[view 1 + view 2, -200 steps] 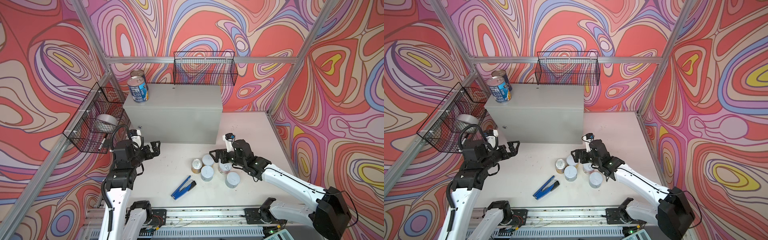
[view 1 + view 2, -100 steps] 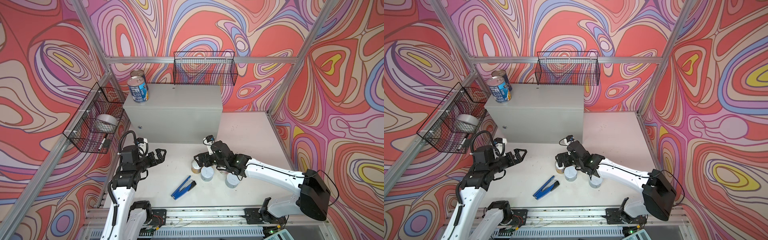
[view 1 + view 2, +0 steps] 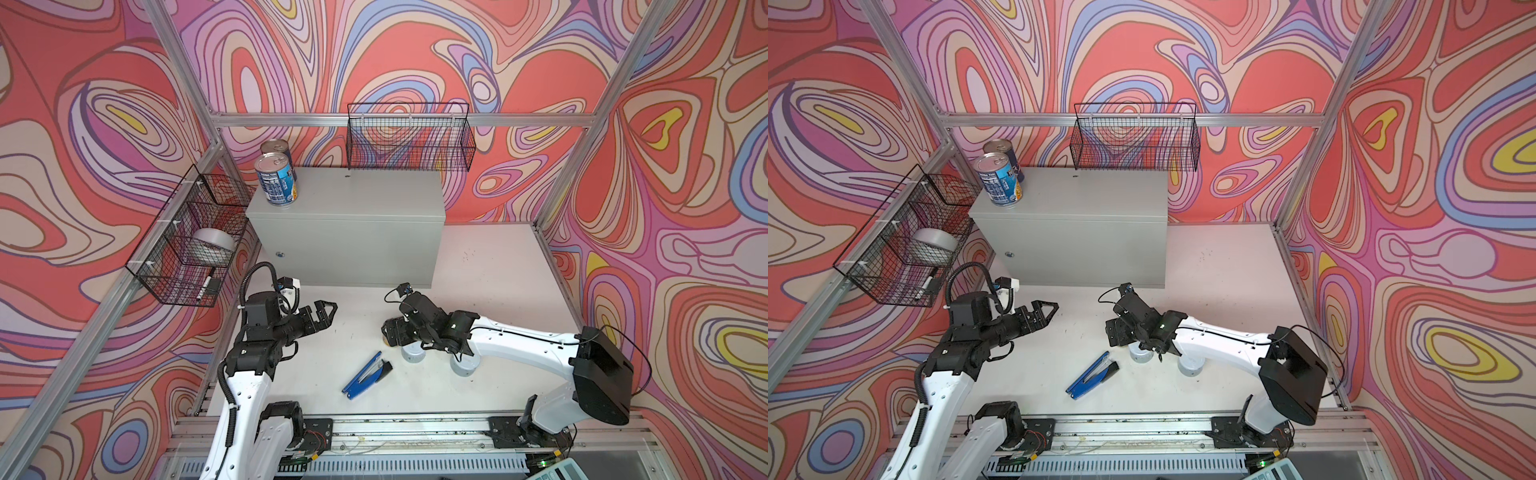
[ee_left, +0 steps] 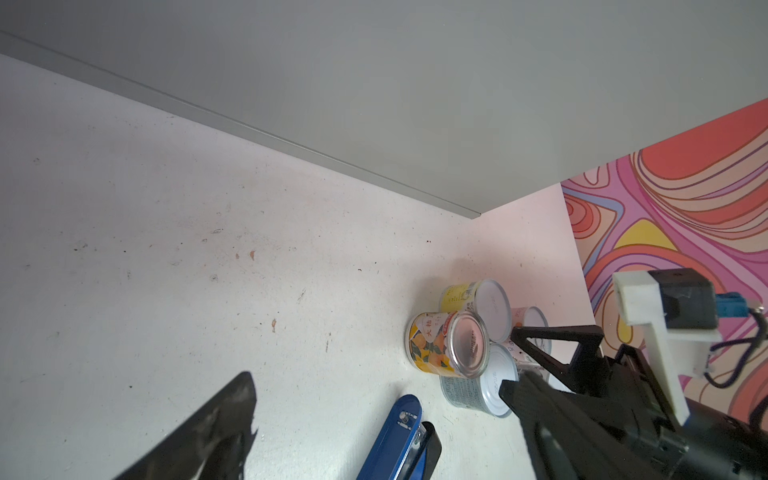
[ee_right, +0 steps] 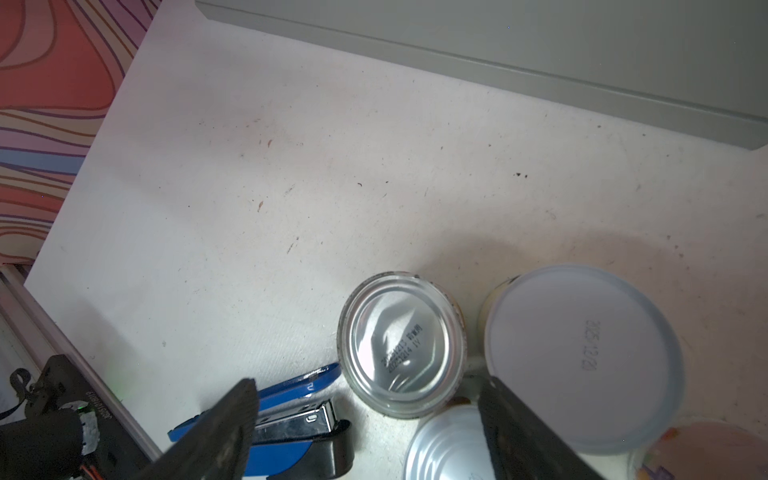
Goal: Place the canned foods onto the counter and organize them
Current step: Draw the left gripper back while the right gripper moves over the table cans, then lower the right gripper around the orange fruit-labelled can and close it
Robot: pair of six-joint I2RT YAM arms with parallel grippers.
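Over the cluster of tins on the white tabletop, your right gripper stands with its fingers apart, one on each side of the small yellow-orange tin. The right wrist view shows a little space between each fingertip and the wall of this tin, so the gripper is not pinching it and it carries nothing. You cannot tell from the pictures if a finger already touches the tin lower down.

Just beside this tin stand the short white-lidded tins, upright and very close to each other. The blue stapler lies flat on the table, near the cluster.

Your left gripper hangs above bare table, well apart from the tins, with its jaws spread wide and nothing between them.

Behind both arms you have the grey counter. Two blue-labelled tins stand upright on its top, at the left end, one behind the other.
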